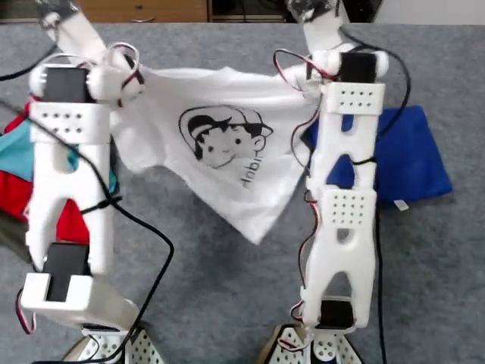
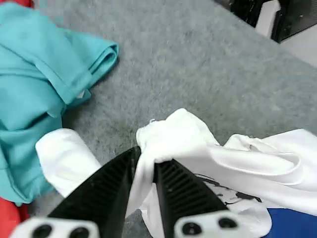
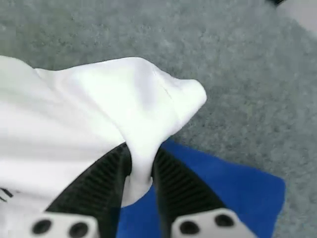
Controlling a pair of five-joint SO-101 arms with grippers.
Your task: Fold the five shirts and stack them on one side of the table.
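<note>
The left tool (image 2: pixel 146 159) and right tool (image 3: pixel 141 153) each pinch the white shirt (image 1: pixel 163 152), seemingly held above the grey table (image 1: pixel 227 303).

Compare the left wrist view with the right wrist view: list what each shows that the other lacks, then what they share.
Left wrist view, not the right: a teal shirt and a sliver of red shirt next to it, plus the left tool shut on a bunched edge of the white shirt. Right wrist view, not the left: the right tool pinching another corner of that shirt. Shared: the white shirt, the blue shirt and the grey table surface.
</note>
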